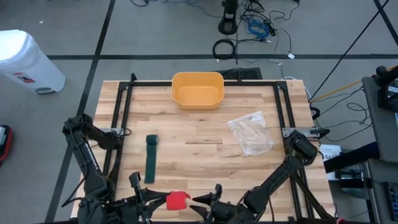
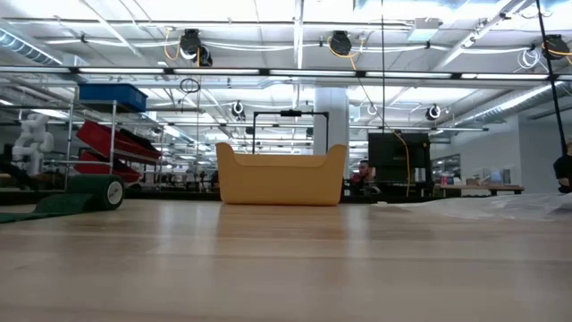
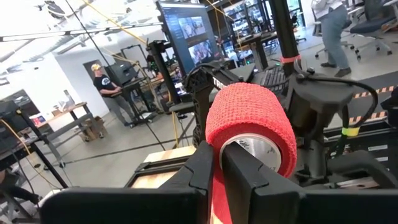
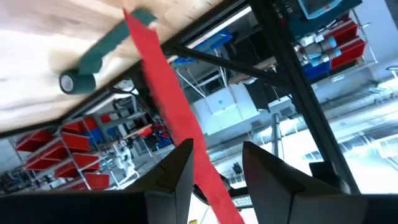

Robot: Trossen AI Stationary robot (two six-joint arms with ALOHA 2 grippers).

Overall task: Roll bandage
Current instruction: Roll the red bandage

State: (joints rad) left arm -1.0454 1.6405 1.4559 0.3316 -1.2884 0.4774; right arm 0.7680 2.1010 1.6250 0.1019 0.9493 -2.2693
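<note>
**Red roll held at near edge**

I see the left gripper (image 1: 149, 202) clamped on the red bandage roll (image 1: 177, 200) at the table's (image 1: 205, 146) near edge. The right gripper (image 1: 202, 199) stands part-open around its loose strip (image 4: 168, 99). Farther in lies a green bandage (image 1: 151, 157).

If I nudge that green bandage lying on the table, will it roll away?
Probably only a little: the green bandage lies partly unrolled, its flat tail likely dragging. The rolled end sits on its curved side, so it could roll. It looks soft, probably floppy if lifted.
</note>
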